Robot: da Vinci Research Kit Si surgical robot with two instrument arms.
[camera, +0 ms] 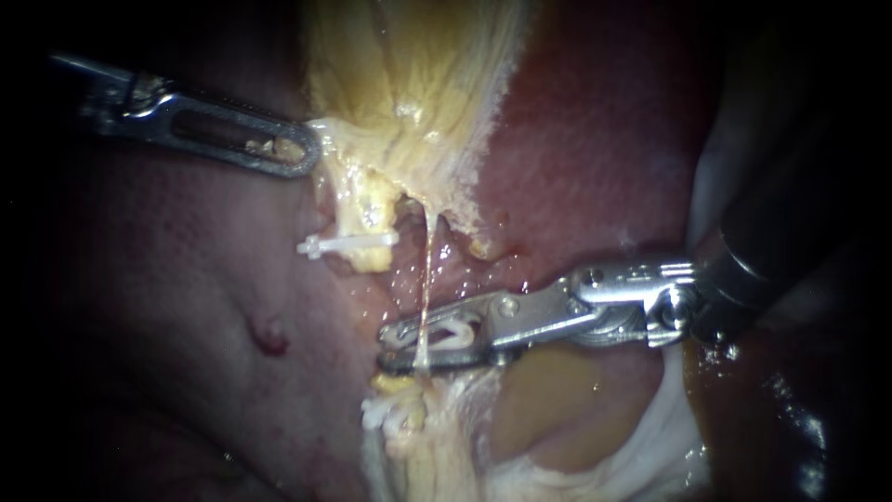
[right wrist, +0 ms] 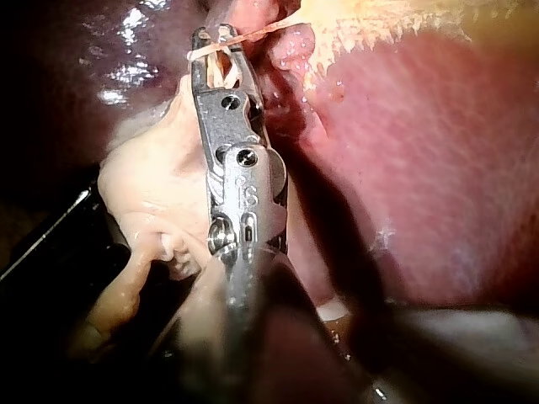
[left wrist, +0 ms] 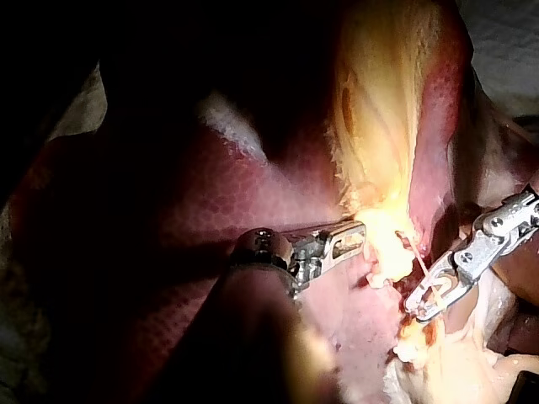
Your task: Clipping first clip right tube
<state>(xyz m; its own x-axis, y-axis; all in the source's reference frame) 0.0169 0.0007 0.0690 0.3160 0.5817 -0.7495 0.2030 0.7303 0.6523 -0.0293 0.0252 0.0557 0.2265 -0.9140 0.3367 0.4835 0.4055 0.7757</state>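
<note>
Right tube [camera: 426,279] is lying square across the jaws of my right instrument [camera: 385,344], which are behind it and gripping a white clip [camera: 453,335], not yet squeezed home.

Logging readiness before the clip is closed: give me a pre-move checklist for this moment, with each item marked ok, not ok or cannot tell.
1. The right tube lies between the right instrument's jaws: not ok.
2. The loaded clip sits in those jaws and straddles the tube: not ok.
3. The clip's tips reach past the tube's far side: cannot tell.
4. The left instrument grips the gallbladder, and the tube runs straight: ok.
5. The jaws stand apart from the other clip: ok.
</note>
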